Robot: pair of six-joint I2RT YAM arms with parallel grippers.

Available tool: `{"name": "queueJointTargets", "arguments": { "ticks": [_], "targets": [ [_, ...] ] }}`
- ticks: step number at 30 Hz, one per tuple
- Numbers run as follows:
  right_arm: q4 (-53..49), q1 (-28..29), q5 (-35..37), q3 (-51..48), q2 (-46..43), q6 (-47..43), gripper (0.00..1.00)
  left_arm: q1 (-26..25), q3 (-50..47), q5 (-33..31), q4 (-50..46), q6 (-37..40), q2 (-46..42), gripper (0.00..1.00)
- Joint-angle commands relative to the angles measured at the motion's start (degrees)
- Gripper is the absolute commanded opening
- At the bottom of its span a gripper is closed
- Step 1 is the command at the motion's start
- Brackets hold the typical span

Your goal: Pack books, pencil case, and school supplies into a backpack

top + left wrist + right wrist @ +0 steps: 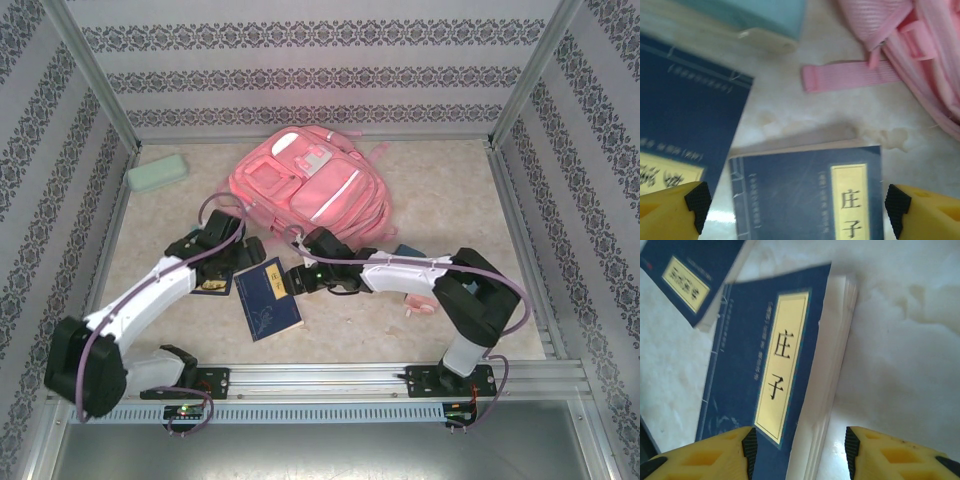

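Left gripper (pixel 797 207) hangs over two navy books (pixel 268 298) with its jaws wide and empty. The books lie side by side near the tabletop's centre. The right gripper (pixel 801 452) straddles one book's page edge, jaws apart and not clamped. Packing appears not yet begun: one backpack (pixel 310 185) lies at the far edge and one pencil case (pixel 157 175) in the far left corner. One pink block (pixel 420 305) sits right of centre. One teal item (pixel 405 250) by the backpack is possibly a pad.

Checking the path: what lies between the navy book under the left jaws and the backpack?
Left wrist view: bare tabletop and a pink strap of the backpack.
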Motion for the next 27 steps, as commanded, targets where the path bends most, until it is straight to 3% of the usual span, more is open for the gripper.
{"name": "queueJointTargets", "arguments": {
  "ticks": [1,6,15,27],
  "targets": [
    [-2.8,0.2,-1.4,3.0,2.8,-1.6,0.5,0.5,-4.5,-2.2,1.6,-5.8,-4.7,0.9],
    [-5.5,0.3,-0.4,5.9,6.9,-2.1,0.44,0.4,-11.2,2.9,3.3,-9.1,-8.9,0.84],
    [-7.0,0.1,1.0,6.4,9.6,-2.7,0.24,0.3,-21.6,11.9,12.6,-14.8,-10.0,0.69],
    [-7.0,0.2,0.0,6.4,10.1,-2.4,0.23,-0.2,-27.8,20.3,31.1,-17.5,-3.7,0.47]
  ]
}}
